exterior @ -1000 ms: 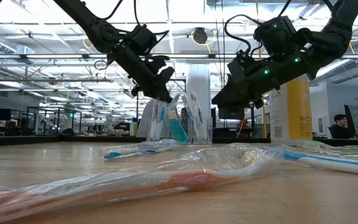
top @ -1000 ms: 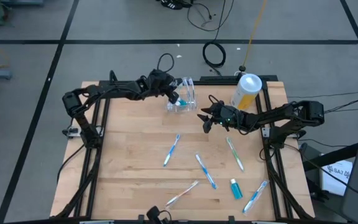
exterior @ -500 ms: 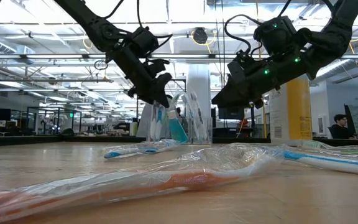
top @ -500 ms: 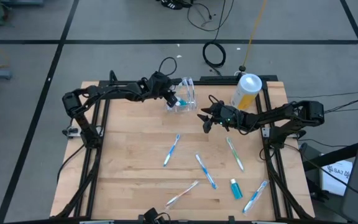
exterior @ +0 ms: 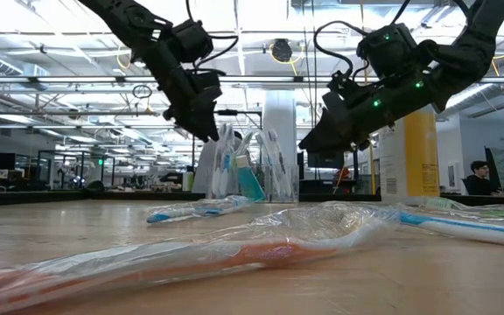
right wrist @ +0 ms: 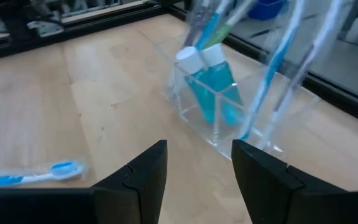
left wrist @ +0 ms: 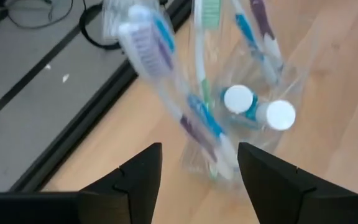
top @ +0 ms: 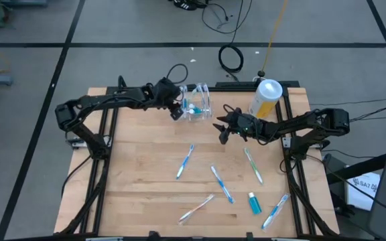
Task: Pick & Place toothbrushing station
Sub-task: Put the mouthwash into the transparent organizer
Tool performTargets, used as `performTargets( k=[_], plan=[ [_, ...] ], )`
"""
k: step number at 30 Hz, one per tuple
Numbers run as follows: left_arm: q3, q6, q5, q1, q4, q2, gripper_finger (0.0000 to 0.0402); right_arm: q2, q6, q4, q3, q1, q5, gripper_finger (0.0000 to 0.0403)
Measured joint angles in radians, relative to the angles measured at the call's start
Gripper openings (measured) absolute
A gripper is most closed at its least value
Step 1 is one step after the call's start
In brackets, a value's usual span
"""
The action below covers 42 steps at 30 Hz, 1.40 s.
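Your left gripper [top: 177, 109] hangs just beside the toothbrushing station [top: 198, 104] at the far edge of the table [top: 139, 167], its fingers parted with nothing between them; your right gripper [top: 221, 129] hovers on the station's other side, near but apart, also spread and empty. The station stands upright, a clear holder stuffed with wrapped toothbrushes [left wrist: 194, 118] that lean outward and two white-capped blue tubes [right wrist: 207, 84]. The main risk is those leaning brushes: if you close in low and level, a finger is likely to catch a wrapper and tip the light holder or spill its load before the walls are gripped. The clear plastic looks slick, so a shallow pinch could let it slide. With both arms flanking it, they could also crowd each other, so move one at a time. Around you, the yellow canister [top: 265, 98] stands near the right arm, and loose toothbrushes [top: 185, 161] and a small blue tube [top: 254, 203] lie scattered over the near half, cluttering any set-down spot there.
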Motion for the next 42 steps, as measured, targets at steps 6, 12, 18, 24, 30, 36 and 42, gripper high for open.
performTargets(
  k=[6, 12, 18, 24, 30, 36, 42],
  plan=[
    [0.0, -0.033, 0.0, -0.011, -0.085, 0.0, 0.0218, 0.0, -0.052, -0.001, 0.0, 0.014, -0.044, 0.0182],
    [0.0, -0.063, -0.003, -0.029, -0.056, -0.018, 0.0218, 0.0, -0.089, 0.053, 0.0, 0.038, -0.042, 0.0211],
    [0.0, 0.001, -0.013, -0.032, -0.02, -0.051, 0.0218, -0.003, -0.078, 0.162, 0.0, 0.059, -0.047, 0.0228],
    [0.0, 0.054, -0.045, -0.029, -0.002, -0.05, 0.0218, -0.104, -0.001, -0.052, 0.066, 0.103, -0.134, 0.0222],
    [0.0, 0.09, -0.05, -0.025, 0.029, -0.045, 0.0218, -0.14, -0.005, -0.486, 0.303, 0.248, -0.044, 0.0217],
    [0.0, 0.116, -0.056, -0.017, 0.042, -0.045, 0.0218, -0.143, 0.214, -0.713, 0.446, 0.37, -0.122, 0.0217],
    [0.0, 0.127, -0.06, -0.006, 0.111, -0.045, 0.0218, -0.14, 0.618, -1.083, 0.479, 0.445, -0.149, 0.0217]
  ],
)
